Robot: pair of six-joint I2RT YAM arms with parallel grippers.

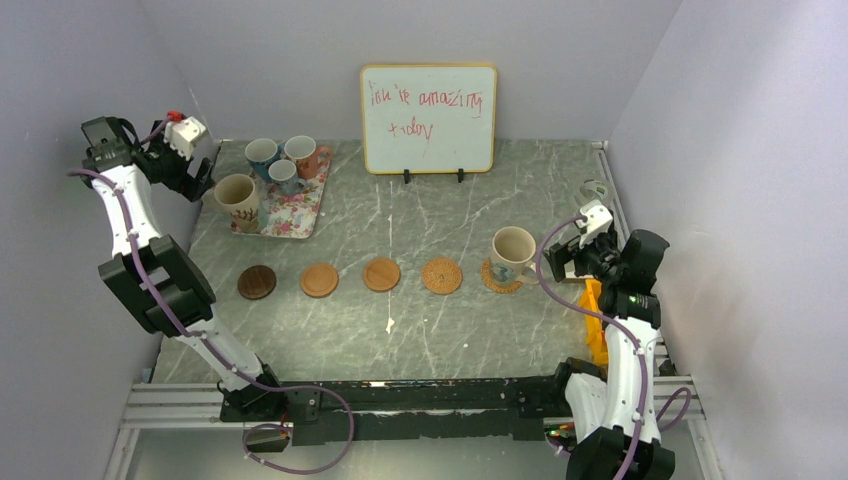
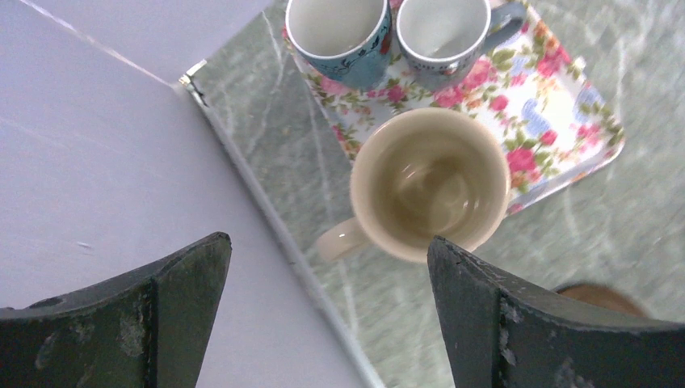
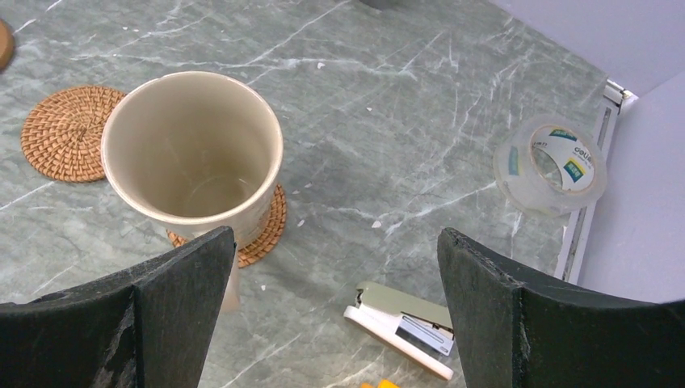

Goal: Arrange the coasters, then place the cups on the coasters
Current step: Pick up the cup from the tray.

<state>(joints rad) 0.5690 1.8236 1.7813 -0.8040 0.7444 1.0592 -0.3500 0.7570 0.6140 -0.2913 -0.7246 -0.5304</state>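
Five coasters lie in a row: a dark brown one, two plain tan ones, a patterned one and a woven one. A cream cup stands on the woven coaster. My right gripper is open and empty just right of that cup. On the floral tray stand a cream cup, a blue cup, an orange-brown cup and a small grey cup. My left gripper hovers open above the tray's cream cup, holding nothing.
A whiteboard stands at the back wall. A tape roll and a stapler lie near the right rail, with an orange object beside the right arm. The left wall is close to the tray.
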